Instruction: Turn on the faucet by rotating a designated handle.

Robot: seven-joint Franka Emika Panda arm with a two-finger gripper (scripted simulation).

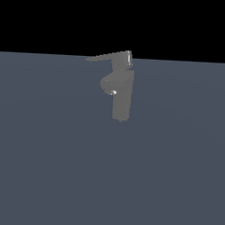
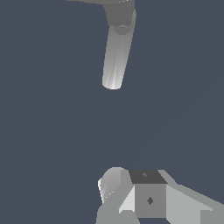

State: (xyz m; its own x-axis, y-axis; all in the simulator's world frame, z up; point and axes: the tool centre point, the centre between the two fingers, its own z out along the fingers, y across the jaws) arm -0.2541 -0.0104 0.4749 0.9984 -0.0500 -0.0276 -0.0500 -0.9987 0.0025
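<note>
The faucet (image 1: 123,98) is a small matte grey fixture standing upright on the floor in the middle of the exterior view. It has a boxy column and a rounded bulge on the exterior view's left side. The handle (image 1: 107,57) is a thin flat lever atop the faucet, tapering to a point toward the exterior view's left. In the wrist view the faucet (image 2: 148,199) is seen from above, with the handle (image 2: 187,202) running off one side. My gripper's fingers show at the bottom of the wrist view. A glossy white link of my arm (image 2: 116,57) is apart from the faucet.
A flat blue-grey floor (image 1: 46,167) surrounds the faucet on all sides. Above the floor line the exterior view is black. No other object shows.
</note>
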